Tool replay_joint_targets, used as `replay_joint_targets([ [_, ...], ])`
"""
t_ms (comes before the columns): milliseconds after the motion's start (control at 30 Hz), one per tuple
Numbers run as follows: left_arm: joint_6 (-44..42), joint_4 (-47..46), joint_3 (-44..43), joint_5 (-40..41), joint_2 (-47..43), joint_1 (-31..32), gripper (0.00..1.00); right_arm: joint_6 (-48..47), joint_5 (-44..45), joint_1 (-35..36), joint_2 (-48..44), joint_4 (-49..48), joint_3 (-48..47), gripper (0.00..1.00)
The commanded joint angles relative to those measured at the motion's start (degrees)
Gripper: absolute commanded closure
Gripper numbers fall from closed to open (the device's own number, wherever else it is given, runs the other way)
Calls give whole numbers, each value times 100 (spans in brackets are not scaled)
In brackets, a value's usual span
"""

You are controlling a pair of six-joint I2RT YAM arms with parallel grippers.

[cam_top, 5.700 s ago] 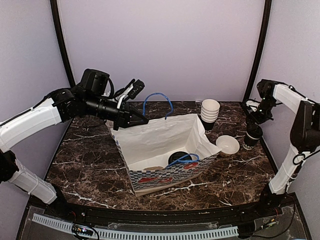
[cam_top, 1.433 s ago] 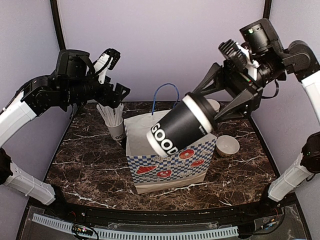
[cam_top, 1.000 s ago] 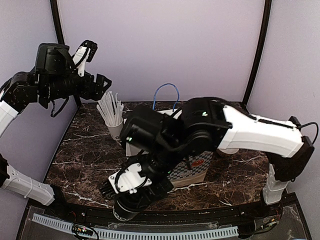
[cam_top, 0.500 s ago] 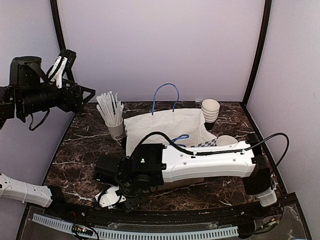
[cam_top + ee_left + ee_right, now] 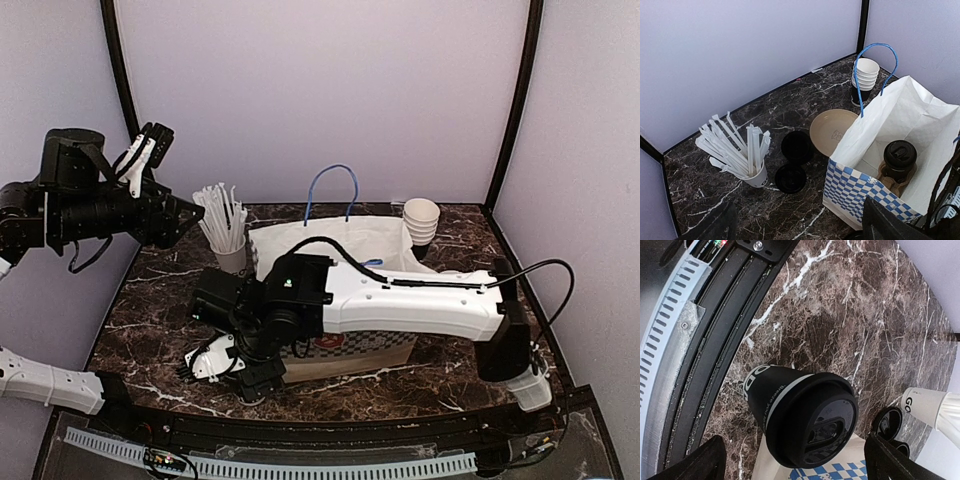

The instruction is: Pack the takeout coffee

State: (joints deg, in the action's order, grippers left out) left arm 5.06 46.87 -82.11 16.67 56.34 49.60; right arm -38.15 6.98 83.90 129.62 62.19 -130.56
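The right pincer (image 5: 795, 445) hangs low over the near-left part of the surface (image 5: 840, 315), its two fingers spread wide apart. A black coffee cup (image 5: 800, 410) with white lettering and a black lid sits between them and just ahead. It touches neither finger, so it is not gripped. In the right wrist view its lid faces the camera. Whether it stands fully upright I cannot tell. To one side of this cup runs the grey rail (image 5: 685, 340) at the surface's near edge. To the other side a corner of the blue-checked paper bag (image 5: 850, 185) lies just beside it. From the top view the cup itself is hidden under the right arm, which stretches across the front of the bag.

The left pincer (image 5: 799, 210) is raised high over the left rear of the surface, fingers apart and holding nothing. Well below it stands a white cup of straws (image 5: 752, 172). Just beside that are two loose black lids (image 5: 796, 146), touching each other. A shallow bowl (image 5: 832, 131) rests past them, against the bag's side. Inside the open bag a second lidded coffee cup (image 5: 899, 156) sits in a cardboard tray (image 5: 892, 182). Farther off, beyond the bag's blue handle, is a stack of empty cups (image 5: 866, 75).
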Motion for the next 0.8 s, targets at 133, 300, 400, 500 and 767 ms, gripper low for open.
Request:
replay_joint_targets([
  [133, 463, 1152, -407, -143, 388, -44, 16, -409, -1549, -5, -1127, 260, -307, 2],
  [300, 1181, 2413, -384, -676, 602, -39, 21, -780, -2139, -79, -1343, 1209, -1539, 2],
  [400, 1535, 2825, -232, -1261, 722, -42, 24, -880, -1940, -241, -1599, 1407, -1669, 3],
  [500, 1677, 3037, 30, -1848, 776, -31, 24, -777, -1773, -657, -2010, 1275, -1418, 3],
  [767, 1177, 1926, 953, -2082, 843, 1137, 6, -586, -1596, -2469, -2948, 879, -633, 3],
])
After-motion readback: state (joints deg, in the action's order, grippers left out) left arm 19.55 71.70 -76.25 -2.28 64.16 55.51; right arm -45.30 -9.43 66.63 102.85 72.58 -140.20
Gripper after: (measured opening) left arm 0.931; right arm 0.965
